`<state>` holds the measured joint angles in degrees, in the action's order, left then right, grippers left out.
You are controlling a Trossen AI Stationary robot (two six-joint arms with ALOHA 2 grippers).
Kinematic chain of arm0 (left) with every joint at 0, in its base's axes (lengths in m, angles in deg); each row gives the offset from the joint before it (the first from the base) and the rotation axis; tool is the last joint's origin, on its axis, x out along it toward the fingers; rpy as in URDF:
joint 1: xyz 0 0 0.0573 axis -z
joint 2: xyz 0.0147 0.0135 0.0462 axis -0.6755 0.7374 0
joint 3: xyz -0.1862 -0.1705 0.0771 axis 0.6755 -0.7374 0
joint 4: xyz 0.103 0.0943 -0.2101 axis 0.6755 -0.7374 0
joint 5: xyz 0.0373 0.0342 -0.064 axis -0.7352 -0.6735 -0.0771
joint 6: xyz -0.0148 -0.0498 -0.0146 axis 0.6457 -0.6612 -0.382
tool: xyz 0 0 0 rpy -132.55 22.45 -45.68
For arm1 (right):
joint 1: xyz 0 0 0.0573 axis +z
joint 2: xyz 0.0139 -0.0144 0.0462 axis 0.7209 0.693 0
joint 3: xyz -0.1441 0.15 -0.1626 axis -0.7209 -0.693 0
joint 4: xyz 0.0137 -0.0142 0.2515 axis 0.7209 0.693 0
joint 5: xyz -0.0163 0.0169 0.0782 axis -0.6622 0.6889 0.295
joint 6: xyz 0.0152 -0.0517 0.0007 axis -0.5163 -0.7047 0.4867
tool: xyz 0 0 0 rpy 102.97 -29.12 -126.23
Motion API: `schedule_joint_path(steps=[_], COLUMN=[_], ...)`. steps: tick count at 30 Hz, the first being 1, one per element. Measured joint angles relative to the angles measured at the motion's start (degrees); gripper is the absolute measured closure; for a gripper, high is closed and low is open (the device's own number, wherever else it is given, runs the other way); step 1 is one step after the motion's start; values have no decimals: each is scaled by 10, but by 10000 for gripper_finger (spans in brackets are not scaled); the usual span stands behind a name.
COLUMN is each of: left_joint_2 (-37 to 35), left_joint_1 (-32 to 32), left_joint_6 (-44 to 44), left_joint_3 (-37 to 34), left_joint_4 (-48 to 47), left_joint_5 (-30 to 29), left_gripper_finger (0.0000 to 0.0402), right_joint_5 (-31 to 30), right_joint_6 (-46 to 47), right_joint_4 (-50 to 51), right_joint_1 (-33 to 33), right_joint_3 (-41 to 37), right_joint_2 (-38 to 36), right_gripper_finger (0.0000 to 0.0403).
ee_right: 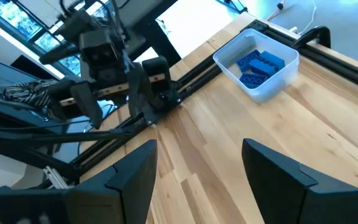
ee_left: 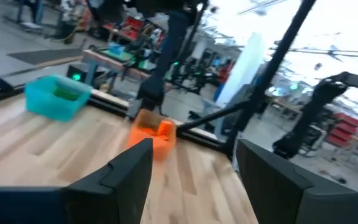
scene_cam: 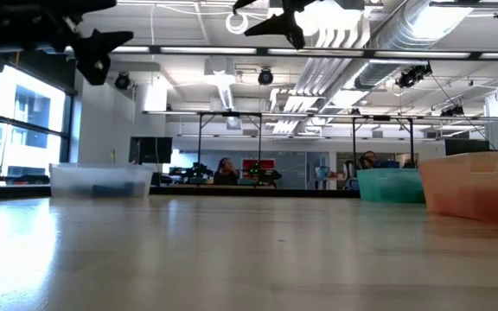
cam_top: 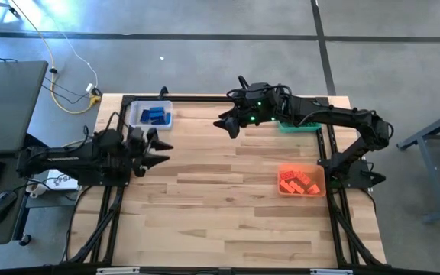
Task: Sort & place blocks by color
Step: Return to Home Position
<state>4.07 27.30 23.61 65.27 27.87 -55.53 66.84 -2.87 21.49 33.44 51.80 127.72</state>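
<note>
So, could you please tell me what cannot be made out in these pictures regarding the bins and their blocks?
- High view: the green bin is mostly covered by the right arm, so its contents are unseen.
- High view: the orange blocks are too small and run together to count.
- Low view: the tinted wall of the orange bin hides what lies inside.
- Left wrist view: the green bin's contents are blurred.

High view: straight down over the whole table (cam_top: 220,214); low view: at table-top level, facing the room. Wrist views look past their own fingers (ee_right: 135,180) — the right shares the clear bin (ee_right: 272,84) with overhead.
</note>
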Motion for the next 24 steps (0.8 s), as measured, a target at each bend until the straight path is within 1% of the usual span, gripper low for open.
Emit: schedule_joint_path(steps=[3, 7, 10, 14, 18, 20, 24], left_joint_2=[-44, -85, -113, -152, -187, -202, -209], left_joint_1=[13, 22, 26, 29, 29, 29, 29], left_joint_6=[-1, -1, -1, -7, -41, -54, -52], left_joint_3=[-33, -47, -65, -86, -106, -112, -111], left_joint_4=[1, -35, -41, -63, -97, -119, -122], left_joint_5=[0, -1, -1, -10, -38, -59, -104], left_gripper_finger=[183, 183, 183, 183, 183, 183, 183], right_joint_5=[1, 1, 1, 0, -16, -34, -77], right_joint_6=[1, -1, -2, -18, -41, -57, -100], right_joint_4=[1, 11, 23, 60, 118, 139, 192], right_joint_1=[0, 0, -4, -14, -20, -23, -34], right_joint_3=[0, 0, 0, 0, 0, 0, -2], right_joint_2=[0, 0, -3, -28, -75, -110, -198], right_gripper_finger=[180, 180, 180, 180, 180, 180, 180])
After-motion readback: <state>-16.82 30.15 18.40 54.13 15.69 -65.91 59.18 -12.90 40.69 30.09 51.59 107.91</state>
